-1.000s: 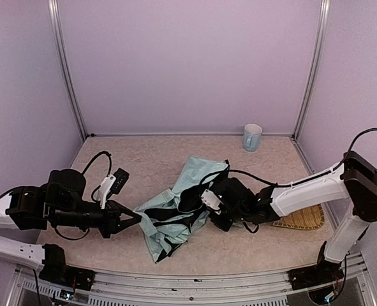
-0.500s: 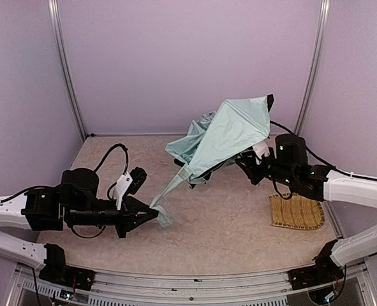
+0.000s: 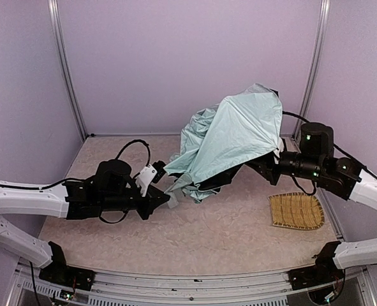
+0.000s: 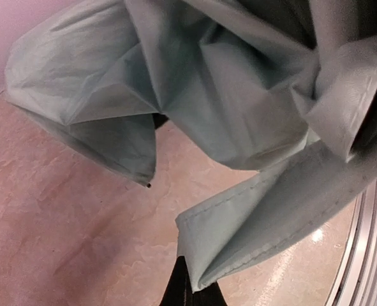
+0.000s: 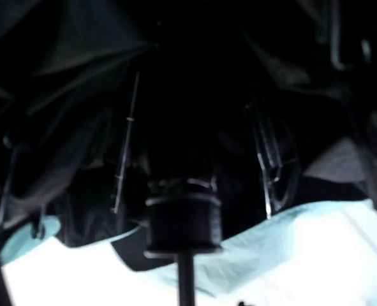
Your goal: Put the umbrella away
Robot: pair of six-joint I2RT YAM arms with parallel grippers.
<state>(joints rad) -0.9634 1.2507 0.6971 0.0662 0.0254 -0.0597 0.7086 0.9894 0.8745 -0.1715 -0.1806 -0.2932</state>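
Observation:
The umbrella (image 3: 239, 134), pale mint-blue with black lining, hangs half open in the air above the table's middle. My right gripper (image 3: 269, 164) holds it up from the right, at the handle end under the canopy. The right wrist view shows the thin black shaft (image 5: 185, 280) and black runner (image 5: 182, 220) among the dark ribs; my own fingers are out of that view. My left gripper (image 3: 168, 199) is low on the left, shut on the end of a mint fabric strap (image 4: 252, 223) that hangs from the canopy (image 4: 239, 95).
The woven yellow straw mat (image 3: 296, 211) lies on the table at the right, below my right arm. Metal frame posts (image 3: 67, 70) stand at the back corners. The canopy covers the back right of the table, and no mug shows.
My right arm has lifted the umbrella off the table, up and to the right. My left gripper has moved right and forward, keeping hold of the fabric strap.

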